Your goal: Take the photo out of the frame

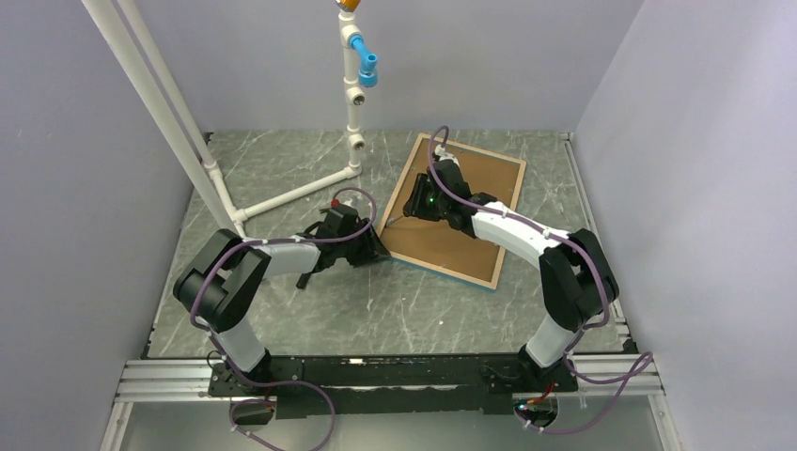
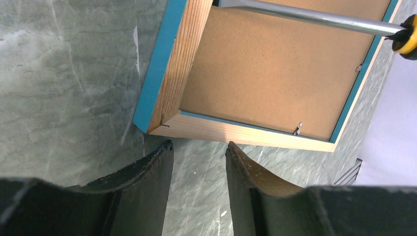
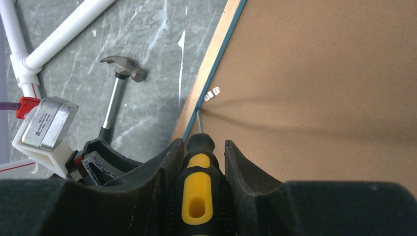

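The frame (image 2: 183, 64) lies face down on the grey marble-patterned table (image 2: 69, 73), right of centre in the top view and turned at an angle. Its brown backing board (image 3: 319, 98) faces up, inside a pale wood rim with a turquoise edge.

The right gripper (image 3: 202, 145) reaches over the board from the lower right. Its jaws are closed partway round the black-and-yellow handle of a screwdriver (image 3: 197, 196). The steel shaft points almost straight up in the right wrist view, and its tip sits at the inner edge of the rim, just below a small metal tab (image 3: 212, 93).

The left gripper (image 2: 199, 145) is low over the table just beside the frame's near-left corner. Its jaws stand about half open with nothing between them, and neither finger touches the wood.

A hammer (image 3: 118, 93) lies on the table left of the frame, near a white pipe stand (image 3: 64, 32).
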